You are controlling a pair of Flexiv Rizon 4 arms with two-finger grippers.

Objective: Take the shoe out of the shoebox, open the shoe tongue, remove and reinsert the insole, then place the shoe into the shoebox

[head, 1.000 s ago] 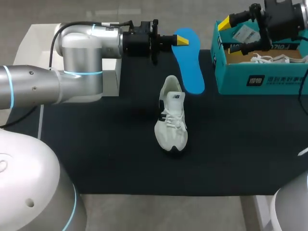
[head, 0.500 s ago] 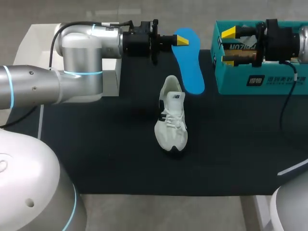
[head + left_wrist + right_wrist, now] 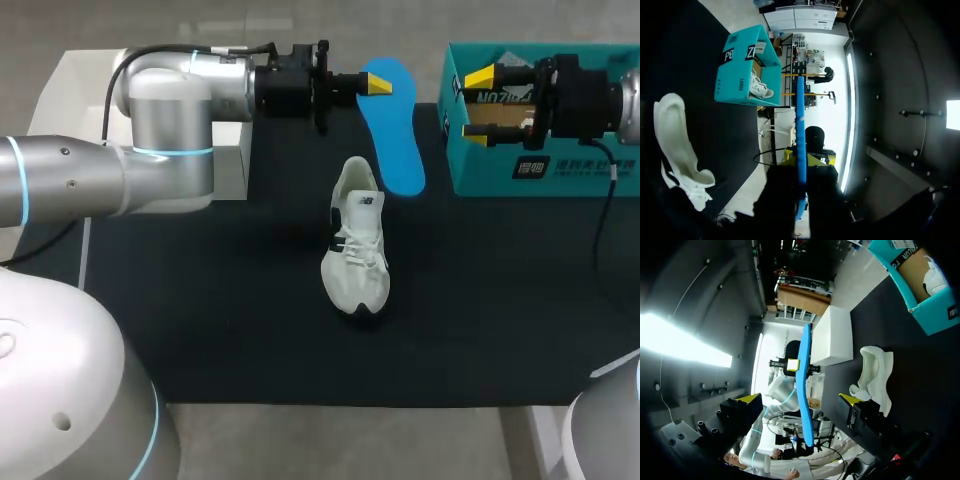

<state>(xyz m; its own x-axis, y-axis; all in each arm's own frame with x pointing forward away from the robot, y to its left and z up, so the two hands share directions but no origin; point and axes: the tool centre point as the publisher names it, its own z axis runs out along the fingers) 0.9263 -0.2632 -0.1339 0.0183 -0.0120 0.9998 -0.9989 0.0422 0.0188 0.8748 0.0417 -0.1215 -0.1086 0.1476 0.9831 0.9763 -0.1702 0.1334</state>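
Two grippers on show: the left gripper pinches the far end of the blue insole, which runs toward 5 o'clock and ends just at 1 o'clock of the white shoe on the black mat. The right gripper hangs wide open at the teal shoebox's 9 o'clock wall.

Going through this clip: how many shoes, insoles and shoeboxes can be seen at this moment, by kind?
White lace-up shoes: 2 (shoe on the black mat, shoe inside the box)
Blue foam insole: 1, gripped by the left pincer
Teal cardboard shoebox: 1
Total: 4
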